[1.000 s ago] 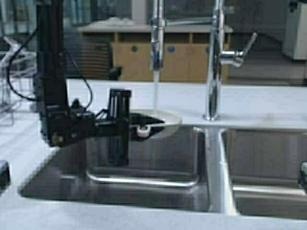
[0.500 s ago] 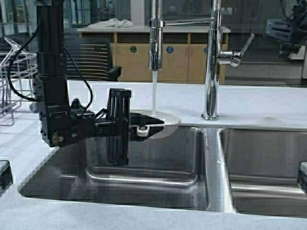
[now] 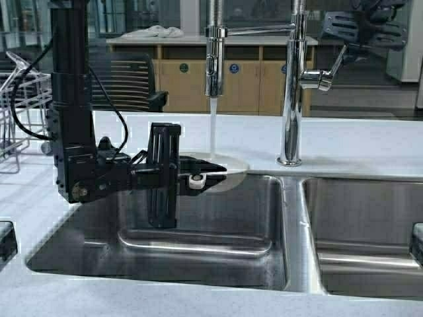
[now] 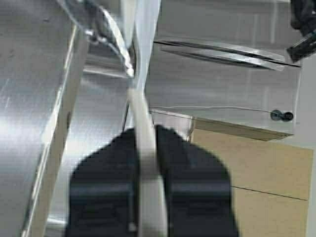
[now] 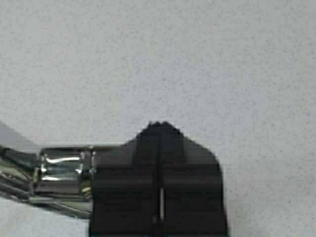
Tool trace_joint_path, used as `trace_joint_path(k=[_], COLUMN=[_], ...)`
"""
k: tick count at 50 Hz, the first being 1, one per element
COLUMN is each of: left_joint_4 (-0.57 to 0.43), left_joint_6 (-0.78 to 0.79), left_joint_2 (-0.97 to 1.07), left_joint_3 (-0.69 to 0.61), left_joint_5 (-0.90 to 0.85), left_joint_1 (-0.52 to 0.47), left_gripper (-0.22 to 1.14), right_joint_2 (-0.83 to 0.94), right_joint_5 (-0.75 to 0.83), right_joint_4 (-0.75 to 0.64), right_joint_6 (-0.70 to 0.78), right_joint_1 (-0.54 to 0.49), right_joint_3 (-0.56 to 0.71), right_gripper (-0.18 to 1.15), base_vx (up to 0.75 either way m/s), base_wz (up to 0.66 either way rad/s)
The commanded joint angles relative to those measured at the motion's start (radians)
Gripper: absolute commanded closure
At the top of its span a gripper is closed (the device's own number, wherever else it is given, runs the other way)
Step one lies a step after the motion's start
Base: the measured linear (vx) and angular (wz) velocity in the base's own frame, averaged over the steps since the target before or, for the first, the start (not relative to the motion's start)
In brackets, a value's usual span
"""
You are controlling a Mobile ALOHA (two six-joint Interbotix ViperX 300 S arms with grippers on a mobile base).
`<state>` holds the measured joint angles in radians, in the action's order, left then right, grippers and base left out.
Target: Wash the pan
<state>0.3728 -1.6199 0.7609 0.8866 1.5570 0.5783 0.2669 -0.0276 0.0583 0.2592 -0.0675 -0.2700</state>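
Note:
The white pan (image 3: 229, 169) is held over the back of the left sink basin (image 3: 198, 224), under a stream of water (image 3: 213, 129) running from the spray faucet (image 3: 213, 59). My left gripper (image 3: 197, 178) is shut on the pan's handle. In the left wrist view the pale handle (image 4: 144, 108) runs out from between the black fingers of that gripper (image 4: 145, 134). My right gripper (image 3: 347, 30) hangs shut at the upper right, just above the chrome faucet lever (image 3: 328, 74). In the right wrist view this gripper (image 5: 160, 126) is over the counter, with the lever (image 5: 59, 174) beside it.
A tall chrome faucet column (image 3: 291, 99) stands between the two basins. The right basin (image 3: 370, 224) lies to the right. A wire dish rack (image 3: 12, 112) sits on the counter at far left. Pale countertop (image 3: 370, 142) runs behind the sinks.
My right gripper has moved left from the top right corner to just above the faucet lever. The left arm and pan have stayed in place under the water.

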Motion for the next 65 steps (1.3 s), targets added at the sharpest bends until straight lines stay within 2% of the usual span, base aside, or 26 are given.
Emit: trace_joint_path(k=[1,17,25,30,34,42,53,59,65], left_joint_4=[0.002,0.0,-0.026,-0.06,-0.086,-0.146,-0.198,-0.166,-0.071], left_joint_6=[0.017,0.026,0.141,0.239,0.258,0.245,0.221,0.156,-0.002], left_joint_2=[-0.018,0.002,0.055,0.057,0.041,-0.003,-0.153,-0.209,-0.212], left_joint_3=[-0.009,-0.021,-0.063,-0.072,-0.071,-0.038,0.069,0.092,0.091], left_joint_5=[0.018,0.084,0.212,0.213,0.21,0.152,-0.121,-0.196,-0.172], left_joint_1=[0.002,0.002,0.002,0.002,0.002,0.002,0.002,0.003,0.003], left_gripper=[0.89,0.89,0.89,0.89,0.89,0.89,0.89,0.89,0.89], right_joint_2=[-0.021,-0.052,-0.141,-0.206,-0.258,-0.348,-0.402,-0.431,-0.468], right_joint_5=[-0.028,-0.098,-0.044,-0.035,-0.032,-0.003,-0.025,-0.052,-0.08], right_joint_4=[-0.002,-0.002,0.005,0.005,0.006,0.006,0.003,0.0,-0.014], right_joint_6=[0.003,0.0,-0.003,-0.005,-0.005,-0.003,0.002,0.008,0.011], right_joint_1=[-0.057,-0.084,-0.041,-0.011,0.011,0.046,0.075,0.075,0.075], right_joint_3=[0.067,0.126,0.063,0.005,-0.052,-0.178,-0.255,-0.285,-0.331], right_gripper=[0.92,0.92,0.92,0.92,0.92,0.92,0.92,0.92,0.92], base_vx=[0.0,0.0,0.0,0.0,0.0,0.0,0.0,0.0,0.0], base_wz=[0.0,0.0,0.0,0.0,0.0,0.0,0.0,0.0,0.0])
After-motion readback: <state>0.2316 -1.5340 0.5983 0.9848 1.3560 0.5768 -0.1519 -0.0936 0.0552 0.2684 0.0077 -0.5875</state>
